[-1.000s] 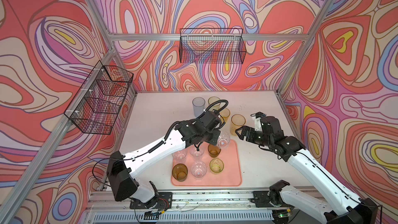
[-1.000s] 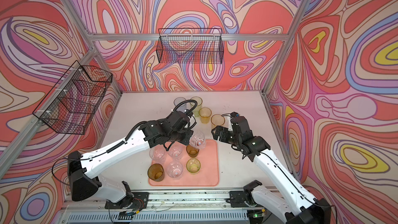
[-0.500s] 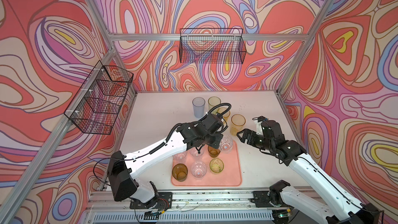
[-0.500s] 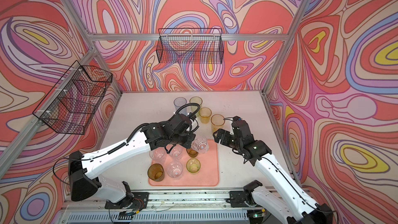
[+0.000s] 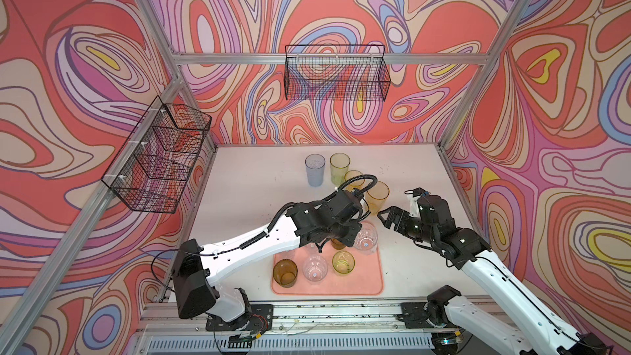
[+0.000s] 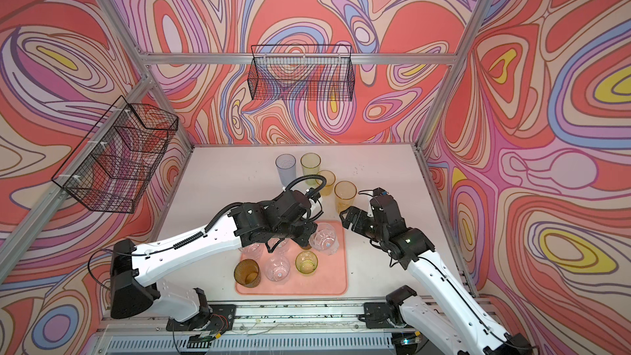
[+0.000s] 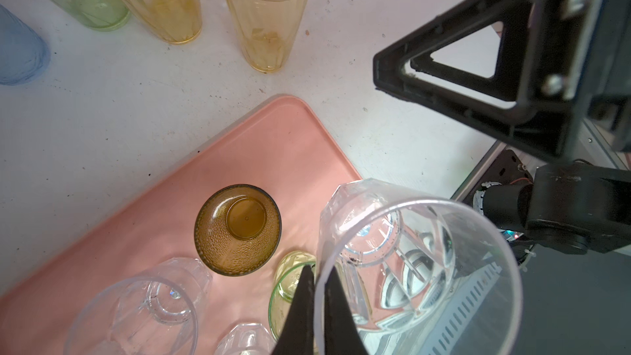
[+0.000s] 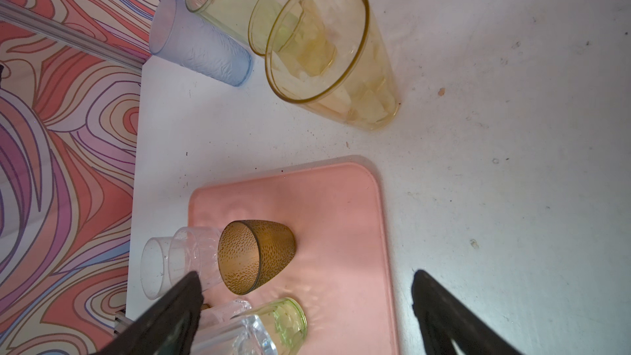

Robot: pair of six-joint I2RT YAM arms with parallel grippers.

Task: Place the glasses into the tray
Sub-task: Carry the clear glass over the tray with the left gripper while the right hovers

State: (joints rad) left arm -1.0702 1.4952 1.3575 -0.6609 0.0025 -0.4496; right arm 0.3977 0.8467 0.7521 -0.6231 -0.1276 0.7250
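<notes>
Gripping one clear glass (image 5: 366, 242) — left pincer (image 7: 316, 305); right pincer (image 5: 386, 216) spread; four tumblers (image 5: 314, 169) off tray (image 5: 372, 285).

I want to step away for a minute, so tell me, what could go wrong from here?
The left hand pinches the clear faceted glass by its rim alone, so it could slip or swing. The glass hangs at the far right corner of the tray; set down on the raised rim, it might tip off. The open right hand sits close to the left arm and the tall yellow glass; either could get bumped.
</notes>
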